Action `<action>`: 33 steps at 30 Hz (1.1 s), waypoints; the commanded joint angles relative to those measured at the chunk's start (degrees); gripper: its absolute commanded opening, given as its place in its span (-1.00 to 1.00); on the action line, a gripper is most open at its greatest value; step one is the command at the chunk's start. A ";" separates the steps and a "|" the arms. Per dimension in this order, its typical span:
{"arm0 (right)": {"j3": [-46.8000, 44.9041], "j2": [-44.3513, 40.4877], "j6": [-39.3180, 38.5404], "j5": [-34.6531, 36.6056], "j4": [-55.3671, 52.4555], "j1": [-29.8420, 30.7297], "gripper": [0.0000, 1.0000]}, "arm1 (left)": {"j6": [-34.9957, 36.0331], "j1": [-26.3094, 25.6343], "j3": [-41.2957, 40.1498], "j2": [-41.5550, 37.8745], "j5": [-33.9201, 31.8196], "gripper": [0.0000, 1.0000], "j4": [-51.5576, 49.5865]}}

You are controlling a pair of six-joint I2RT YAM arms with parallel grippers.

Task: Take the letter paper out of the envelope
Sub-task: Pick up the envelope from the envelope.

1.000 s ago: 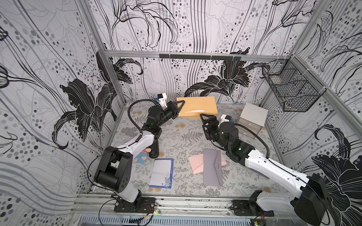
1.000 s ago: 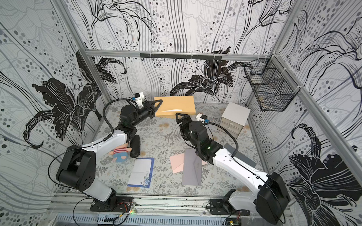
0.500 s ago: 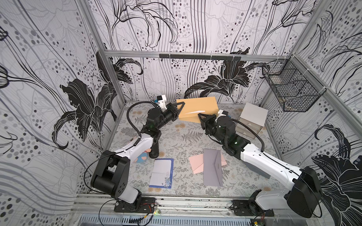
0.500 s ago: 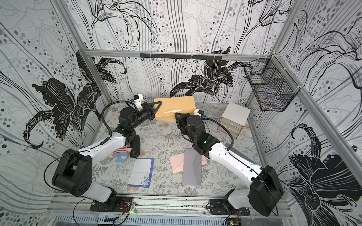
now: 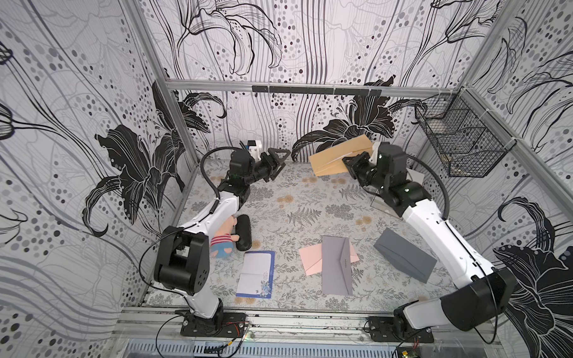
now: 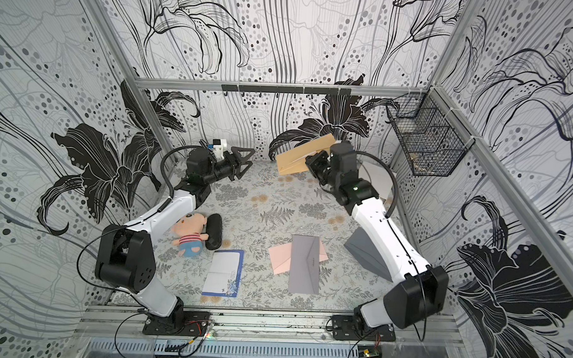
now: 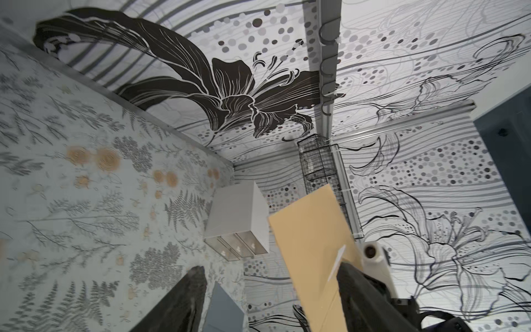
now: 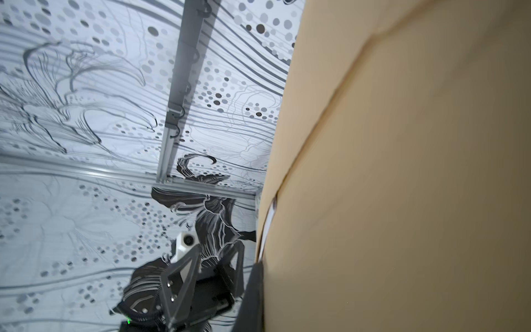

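A tan envelope [image 5: 333, 157] [image 6: 297, 155] hangs tilted above the back of the table, and my right gripper [image 5: 350, 163] [image 6: 313, 163] is shut on its right end. In the right wrist view the envelope [image 8: 402, 172] fills the right side beside one dark finger [image 8: 252, 299]. A thin white edge [image 8: 268, 221], which may be the letter paper, shows at its slit. My left gripper [image 5: 279, 158] [image 6: 245, 157] stands open to the left of the envelope [image 7: 310, 244], apart from it, with nothing between its fingers [image 7: 189, 299].
A grey envelope [image 5: 336, 265] lies over a pink one [image 5: 310, 261] near the front. Also on the table are a blue-bordered sheet [image 5: 255, 274], a doll [image 5: 224, 241], a black case [image 5: 244, 232], a dark grey envelope [image 5: 404, 252] and a white drawer box [image 7: 238, 212]. A wire basket [image 5: 460, 146] hangs on the right wall.
The right gripper closed on the tan envelope and carried it up and to the right. The left gripper, which held the envelope before, has opened and let it go.
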 commanded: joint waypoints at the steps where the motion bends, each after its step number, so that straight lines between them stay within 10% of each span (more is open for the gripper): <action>1: 9.10 6.47 -19.69 -22.56 -17.46 -3.28 -1.00 | 10.41 0.09 6.25 4.05 10.98 0.50 -11.38; 15: 9.21 16.41 -30.03 -46.88 -25.62 -3.67 -1.00 | 14.73 0.61 9.71 11.50 29.94 0.48 -11.96; 33: 10.66 21.16 -30.84 -52.73 -23.68 -1.91 -1.00 | 4.42 -0.19 3.87 11.91 38.80 0.41 0.07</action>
